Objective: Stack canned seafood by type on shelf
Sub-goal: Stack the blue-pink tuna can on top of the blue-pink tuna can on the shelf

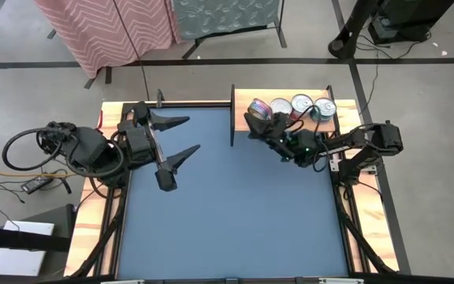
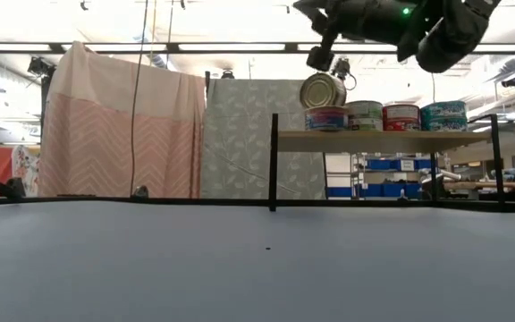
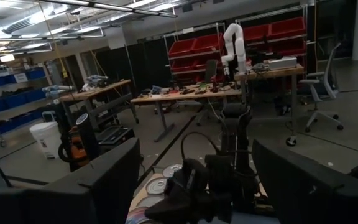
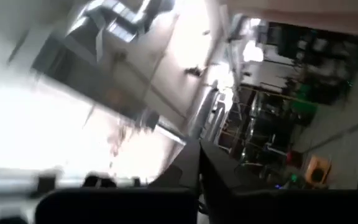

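Note:
The shelf (image 2: 374, 139) stands at the table's far right, and a row of several tins rests on its plank (image 1: 241, 101). A silver-lidded tin (image 2: 322, 90) sits tilted, its lower rim on the leftmost tin (image 2: 326, 118) of the row; it shows from above as a tilted tin (image 1: 258, 109). My right gripper (image 2: 322, 55) is over it, shut, with nothing between its fingers in the right wrist view (image 4: 199, 180). My left gripper (image 1: 193, 134) waits open over the table's left part. My right gripper's shut fingertips (image 2: 320, 59) stand over the tilted tin's upper rim (image 2: 325, 77), pointing sideways and somewhat upward. I cannot tell whether they touch it. Nothing sits between the fingers.
The shelf's dark uprights (image 2: 274, 161) (image 2: 496, 161) rise at its two ends. The other tins (image 2: 401, 116) fill the plank toward the right. The blue table top (image 1: 227, 205) lies open in front. Patterned cloth panels (image 2: 119, 134) stand behind the table.

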`<state>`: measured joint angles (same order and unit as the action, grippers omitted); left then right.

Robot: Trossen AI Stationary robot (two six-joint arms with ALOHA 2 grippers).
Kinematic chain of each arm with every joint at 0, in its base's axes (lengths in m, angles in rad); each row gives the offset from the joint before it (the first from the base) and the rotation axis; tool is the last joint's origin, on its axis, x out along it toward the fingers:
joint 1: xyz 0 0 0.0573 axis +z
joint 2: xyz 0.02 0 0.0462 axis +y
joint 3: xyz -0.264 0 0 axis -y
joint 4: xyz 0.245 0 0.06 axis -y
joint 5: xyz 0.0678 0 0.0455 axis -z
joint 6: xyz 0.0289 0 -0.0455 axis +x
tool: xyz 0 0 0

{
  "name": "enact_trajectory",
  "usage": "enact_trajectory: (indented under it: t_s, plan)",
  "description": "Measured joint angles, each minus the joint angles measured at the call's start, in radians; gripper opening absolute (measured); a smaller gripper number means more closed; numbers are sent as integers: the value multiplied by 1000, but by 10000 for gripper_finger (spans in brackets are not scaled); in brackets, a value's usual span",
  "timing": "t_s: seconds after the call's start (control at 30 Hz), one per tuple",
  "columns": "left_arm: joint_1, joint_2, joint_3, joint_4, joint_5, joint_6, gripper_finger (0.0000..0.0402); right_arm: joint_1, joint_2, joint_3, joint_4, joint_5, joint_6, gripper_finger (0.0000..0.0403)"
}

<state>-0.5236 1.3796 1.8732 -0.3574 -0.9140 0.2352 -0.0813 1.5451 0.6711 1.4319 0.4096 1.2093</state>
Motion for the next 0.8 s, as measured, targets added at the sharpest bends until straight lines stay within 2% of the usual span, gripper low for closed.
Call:
enact_trajectory:
  t_s: [0.03,0.17,0.23,0.3,0.4,0.47,0.53,0.67,0.8]
  plan:
    - [0,0,0,-1,0,0,312,-8,-4,7,9,-34,-55,16]
    - [-2,0,0,-18,0,0,312,-30,-57,75,-21,-205,-223,16]
    - [-2,0,0,-24,2,-1,312,-37,-103,127,-139,-280,-287,9]
    - [-2,0,0,-28,2,0,312,-43,-156,196,-412,-349,-360,7]
    - [-2,0,0,-29,2,0,312,-52,-228,361,-1116,-393,-508,7]
    - [-2,0,0,-29,2,12,312,-53,-229,496,-1563,-344,-649,5]
    - [-2,0,0,-30,2,22,312,-46,-212,609,-1831,-264,-779,5]
    - [-2,0,0,-30,2,24,312,-43,-200,732,-2009,-148,-932,5]
    - [-2,0,0,-31,2,22,312,-72,-186,741,-2121,-47,-997,3]
